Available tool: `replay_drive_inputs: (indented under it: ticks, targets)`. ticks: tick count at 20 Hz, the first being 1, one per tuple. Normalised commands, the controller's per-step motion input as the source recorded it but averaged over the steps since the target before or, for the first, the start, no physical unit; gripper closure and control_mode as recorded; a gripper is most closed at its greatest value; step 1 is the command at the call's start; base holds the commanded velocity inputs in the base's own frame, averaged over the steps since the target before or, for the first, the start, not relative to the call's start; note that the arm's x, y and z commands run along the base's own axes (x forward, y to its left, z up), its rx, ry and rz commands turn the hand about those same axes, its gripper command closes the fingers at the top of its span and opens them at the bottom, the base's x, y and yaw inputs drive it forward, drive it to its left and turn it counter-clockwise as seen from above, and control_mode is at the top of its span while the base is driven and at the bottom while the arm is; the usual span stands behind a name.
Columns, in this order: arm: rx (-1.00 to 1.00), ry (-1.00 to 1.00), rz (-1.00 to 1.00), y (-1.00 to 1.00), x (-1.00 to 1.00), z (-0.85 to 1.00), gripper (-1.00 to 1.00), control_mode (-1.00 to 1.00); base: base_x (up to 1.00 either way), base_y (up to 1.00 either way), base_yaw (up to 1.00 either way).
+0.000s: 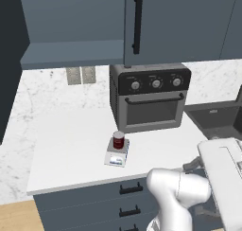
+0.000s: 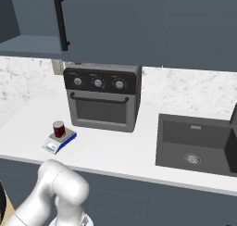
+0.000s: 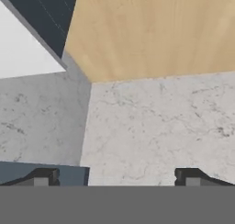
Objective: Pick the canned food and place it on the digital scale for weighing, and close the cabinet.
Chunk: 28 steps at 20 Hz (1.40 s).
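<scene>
The dark red canned food (image 1: pixel 118 140) (image 2: pixel 58 128) stands upright on the digital scale (image 1: pixel 116 156) (image 2: pixel 58 142), near the front of the white counter, left of the toaster oven. Nothing is touching it. Above, the slate-blue cabinet (image 1: pixel 179 26) (image 2: pixel 111 26) stands open on its left side, showing a bare shelf (image 1: pixel 71 55); a long black bar handle (image 1: pixel 137 22) (image 2: pixel 60 21) runs down the door edge. In the hand view my gripper (image 3: pixel 117 177) is open, fingertips (image 3: pixel 43 177) wide apart and empty, facing marble and wood floor, away from the can.
A black toaster oven (image 1: pixel 151 97) (image 2: pixel 102 97) sits at the back of the counter (image 1: pixel 71 149). A dark sink (image 2: pixel 194 144) lies to the right. Drawers with short black handles (image 1: pixel 131 189) line the counter front. My white arm (image 1: pixel 179 192) is folded low in front of the counter.
</scene>
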Motion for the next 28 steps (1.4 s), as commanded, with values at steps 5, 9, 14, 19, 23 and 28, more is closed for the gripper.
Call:
replay_drive_inputs:
  ticks: [5, 9, 14, 19, 23, 28]
  targets:
    - [0.03, -0.03, -0.41, 0.99, -0.07, -1.00, -1.00, -1.00, 0.00, 0.00, 0.00]
    - [0.03, -0.05, -0.77, 0.79, -0.14, -1.00, -1.00, -1.00, 0.00, 0.00, 0.00]
    - [0.08, -0.15, -0.69, 0.89, -0.24, -0.80, -1.00, -1.00, 0.00, 0.00, 0.00]
    - [0.15, -0.40, -0.42, 1.00, 0.22, -0.24, -1.00, -1.00, 0.00, 0.00, 0.00]
    - [0.14, -0.58, -0.30, 0.94, 0.81, -0.16, -1.00, -1.00, 0.00, 0.00, 0.00]
    - [-0.01, -0.26, -0.22, 0.96, 0.64, -0.59, -1.00, -1.00, 0.00, 0.00, 0.00]
